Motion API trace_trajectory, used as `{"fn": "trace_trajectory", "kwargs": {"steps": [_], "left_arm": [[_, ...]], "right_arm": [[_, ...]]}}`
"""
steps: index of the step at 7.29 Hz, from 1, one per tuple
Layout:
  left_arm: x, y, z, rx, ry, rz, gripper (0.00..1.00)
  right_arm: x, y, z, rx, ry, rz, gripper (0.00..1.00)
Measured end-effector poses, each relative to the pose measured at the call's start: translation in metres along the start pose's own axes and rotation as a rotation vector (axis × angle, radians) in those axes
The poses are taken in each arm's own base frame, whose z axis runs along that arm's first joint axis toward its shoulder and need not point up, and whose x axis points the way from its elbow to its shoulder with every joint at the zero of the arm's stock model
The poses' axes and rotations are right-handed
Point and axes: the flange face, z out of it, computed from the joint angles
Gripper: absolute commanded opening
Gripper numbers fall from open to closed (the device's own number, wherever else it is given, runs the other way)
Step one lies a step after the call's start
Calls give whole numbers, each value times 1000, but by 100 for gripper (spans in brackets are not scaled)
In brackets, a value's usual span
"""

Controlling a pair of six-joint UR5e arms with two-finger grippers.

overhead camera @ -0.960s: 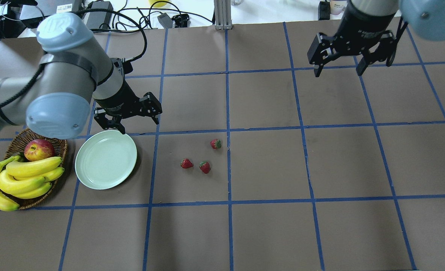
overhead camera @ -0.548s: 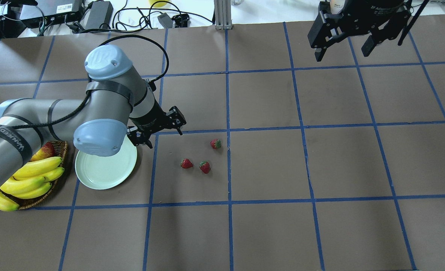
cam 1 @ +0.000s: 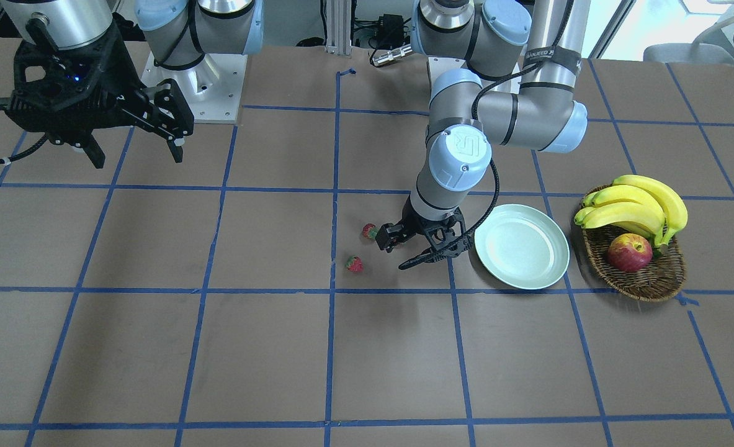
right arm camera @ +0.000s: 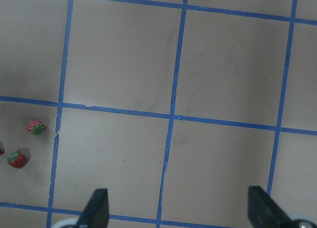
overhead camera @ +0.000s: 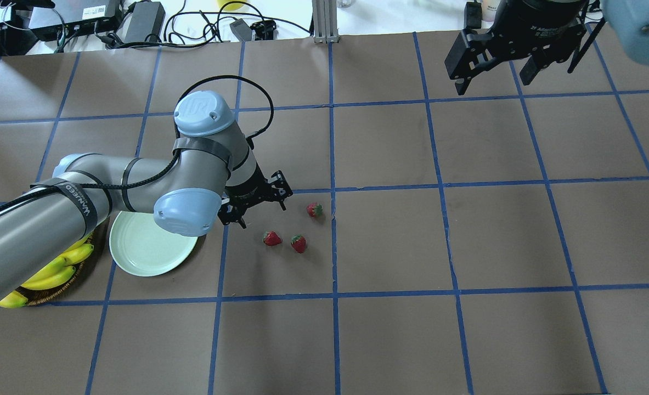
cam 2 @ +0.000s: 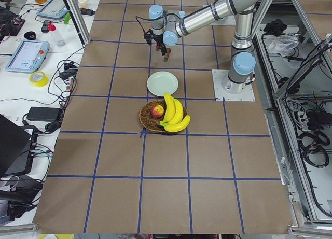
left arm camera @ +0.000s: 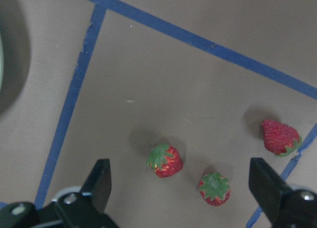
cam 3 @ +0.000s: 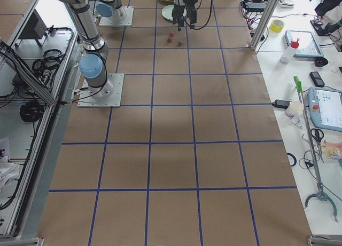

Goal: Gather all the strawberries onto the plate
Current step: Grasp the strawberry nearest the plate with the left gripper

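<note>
Three tiny red strawberries with green caps (overhead camera: 272,238) lying loose on the brown blue-taped table (overhead camera: 390,329), we count all of them outside the round pale mint-green plate (overhead camera: 137,252) nearby | left gripper (overhead camera: 263,216) hangs between plate and strawberries, jaws spread wide | right gripper (overhead camera: 492,85) well apart at the table's far side, jaws spread too

The nearest strawberry (overhead camera: 272,238), a second strawberry (overhead camera: 299,243) just beside it and a third strawberry (overhead camera: 315,209), all tiny, red and green-capped, are lying on the brown surface (overhead camera: 390,241) to the robot's right of the plate (overhead camera: 137,255), which is sitting flat, round and mint-green.
</note>
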Motion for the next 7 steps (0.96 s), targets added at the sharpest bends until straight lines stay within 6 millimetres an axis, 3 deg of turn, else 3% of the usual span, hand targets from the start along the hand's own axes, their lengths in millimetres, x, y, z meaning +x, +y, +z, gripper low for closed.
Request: {"fn": "trace_trajectory", "kwargs": {"steps": [4, 6, 7], "left_arm": [[-3, 5, 29, -58, -22, 3, 66], [-3, 6, 35, -72, -28, 8, 19], [-4, 6, 37, -75, -30, 7, 1]], "right_arm": [[1, -1, -5, 21, 6, 2, 100], [1, -1, -6, 25, 7, 3, 100], [1, -1, -7, 26, 7, 4, 100]]}}
